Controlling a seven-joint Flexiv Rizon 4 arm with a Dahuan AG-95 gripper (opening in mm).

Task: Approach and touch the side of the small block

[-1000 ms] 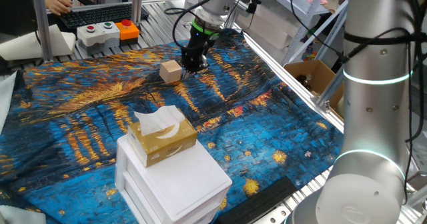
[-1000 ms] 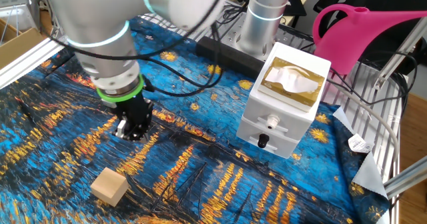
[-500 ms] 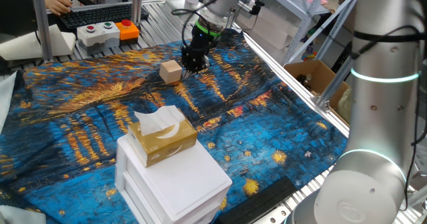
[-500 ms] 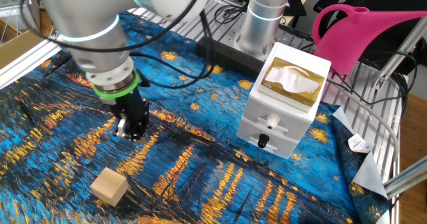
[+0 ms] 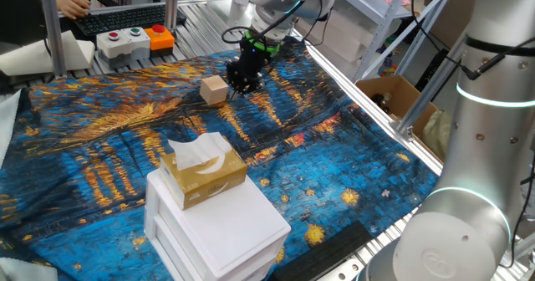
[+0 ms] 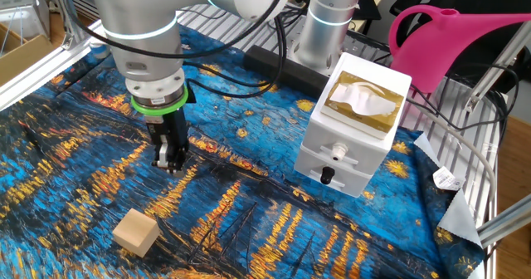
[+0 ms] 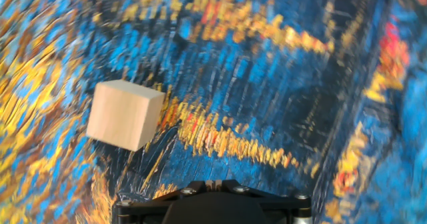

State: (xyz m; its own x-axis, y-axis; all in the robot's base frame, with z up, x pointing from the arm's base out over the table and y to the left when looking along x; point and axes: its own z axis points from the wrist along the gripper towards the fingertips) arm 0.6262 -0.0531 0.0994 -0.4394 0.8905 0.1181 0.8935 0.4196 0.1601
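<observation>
Currently the small plain light-tan wooden cube [image 6: 136, 232] sits free on the starry blue-and-orange patterned cloth [image 5: 100, 139] covering the tabletop, just beside the black two-finger tool [image 6: 171, 163], apart from it. Risk: the light block slides or tips if hit fast. Fingertips show at the bottom in hand view; pressed together.

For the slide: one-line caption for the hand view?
Hand view: small block on the starry blue cloth, untouched, left of the gripper's line.
</observation>
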